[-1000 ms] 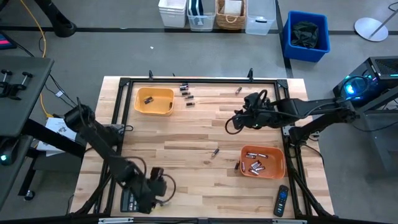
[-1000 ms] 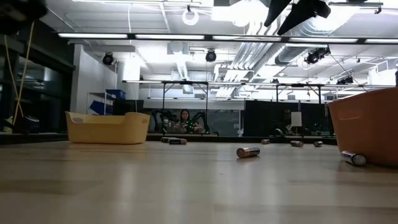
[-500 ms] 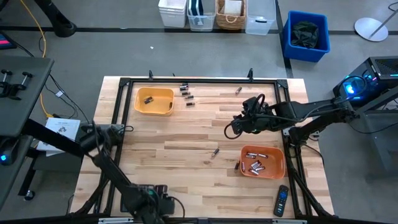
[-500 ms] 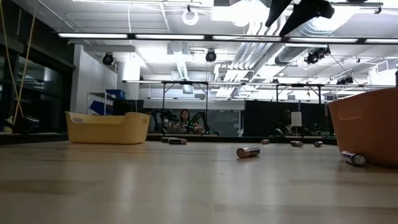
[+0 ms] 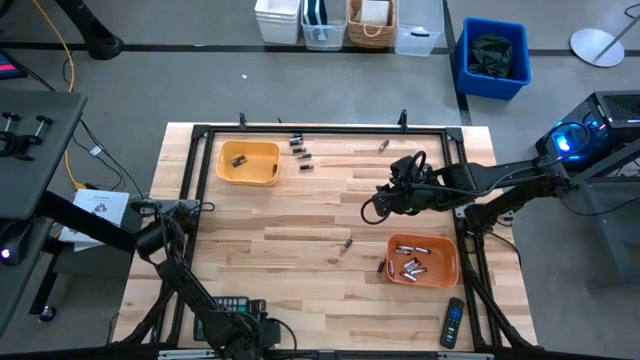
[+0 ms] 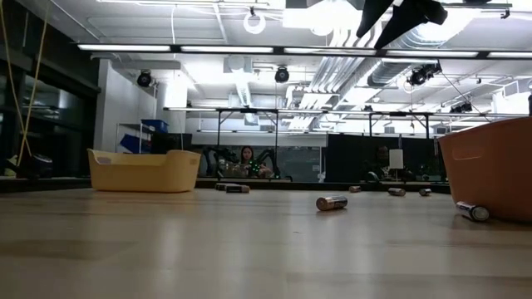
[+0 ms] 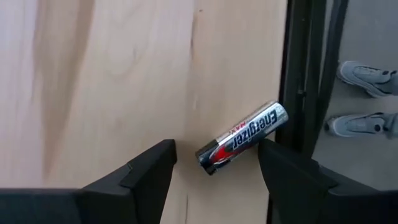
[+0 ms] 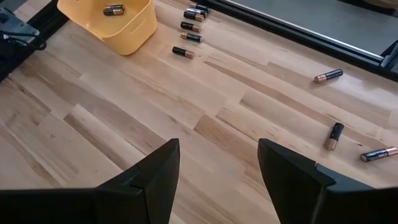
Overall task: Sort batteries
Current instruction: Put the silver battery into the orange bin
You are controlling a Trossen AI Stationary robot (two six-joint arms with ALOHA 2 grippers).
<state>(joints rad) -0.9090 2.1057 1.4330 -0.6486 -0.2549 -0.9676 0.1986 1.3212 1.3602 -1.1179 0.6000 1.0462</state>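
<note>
Left gripper (image 7: 214,163), fingers apart, straddles a silver-black-red Energizer battery (image 7: 242,137) lying tilted by the table's edge rail (image 7: 303,74). Right gripper (image 8: 217,163) is spread open and empty above mid-table.

1. High view: overhead, angled down, whole table (image 5: 300,215) in frame.
2. Low view: tabletop height, level toward the room; shares the yellow bin (image 6: 143,169) with the high view.
3. Wrist views: close over the wood.

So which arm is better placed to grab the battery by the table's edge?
Left. Its open gripper sits right over that battery, fingers either side; the right gripper hangs open mid-table, away from it.
</note>
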